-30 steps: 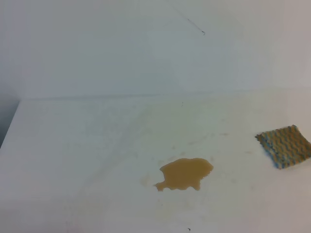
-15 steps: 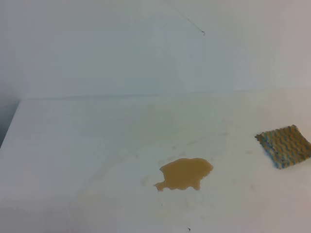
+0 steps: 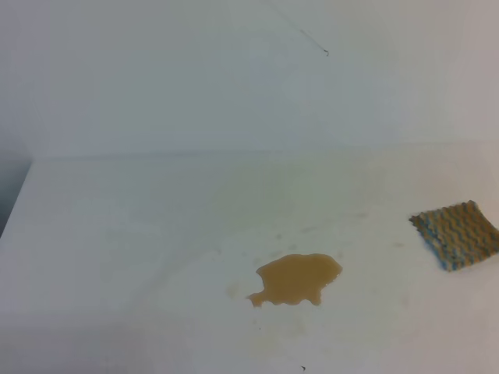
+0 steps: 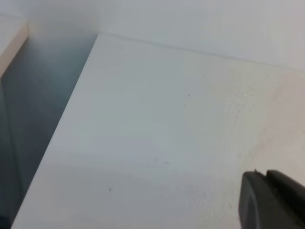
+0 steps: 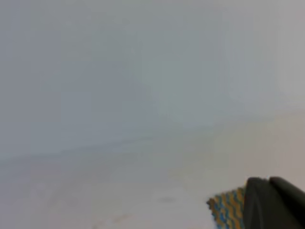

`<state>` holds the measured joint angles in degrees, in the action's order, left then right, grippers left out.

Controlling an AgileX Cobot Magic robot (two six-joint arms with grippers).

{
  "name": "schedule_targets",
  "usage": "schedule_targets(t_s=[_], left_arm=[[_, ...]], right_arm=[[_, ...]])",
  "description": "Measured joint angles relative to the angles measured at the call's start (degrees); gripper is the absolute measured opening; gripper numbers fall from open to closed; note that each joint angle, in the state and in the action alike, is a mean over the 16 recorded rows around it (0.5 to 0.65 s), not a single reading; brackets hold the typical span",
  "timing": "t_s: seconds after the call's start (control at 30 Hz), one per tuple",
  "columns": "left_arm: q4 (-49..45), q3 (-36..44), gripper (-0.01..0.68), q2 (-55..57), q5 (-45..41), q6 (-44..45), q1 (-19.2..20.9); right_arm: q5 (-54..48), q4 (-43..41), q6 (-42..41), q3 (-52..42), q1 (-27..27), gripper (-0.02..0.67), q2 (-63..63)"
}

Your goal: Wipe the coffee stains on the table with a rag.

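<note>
The coffee stains (image 3: pixel 296 279) are a tan-brown puddle with lobed edges at the front middle of the white table (image 3: pixel 117 234). Faint pale smears trail up and left of it. At the right edge lies the rag (image 3: pixel 454 234), a flat blue-and-tan zigzag cloth, apart from the puddle. Neither arm shows in the exterior high view. In the right wrist view my right gripper (image 5: pixel 268 181) is shut and empty, with the rag (image 5: pixel 226 210) just to its left. The left gripper (image 4: pixel 265 175) shows only as two black fingertips pressed together over bare table (image 4: pixel 167 133).
A plain white wall (image 3: pixel 234 78) rises behind the table. The table's left edge drops to a dark grey gap (image 4: pixel 43 105). A tiny dark speck (image 3: pixel 303 368) sits near the front edge.
</note>
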<state>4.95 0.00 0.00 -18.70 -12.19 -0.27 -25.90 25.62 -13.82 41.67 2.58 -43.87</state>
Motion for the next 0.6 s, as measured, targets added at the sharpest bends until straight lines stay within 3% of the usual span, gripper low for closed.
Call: schedule_targets(t_s=[0.33, 0.6], left_arm=[[0.0, 0.0, -0.001, 0.0, 0.0, 0.0, 0.0], [0.0, 0.0, -0.001, 0.0, 0.0, 0.0, 0.0]], right_arm=[[-5.8, 4.3, -11.2, 3.0, 0.0, -0.003, -10.9], [-15.0, 5.1, -15.5, 10.9, 0.0, -0.001, -23.5]])
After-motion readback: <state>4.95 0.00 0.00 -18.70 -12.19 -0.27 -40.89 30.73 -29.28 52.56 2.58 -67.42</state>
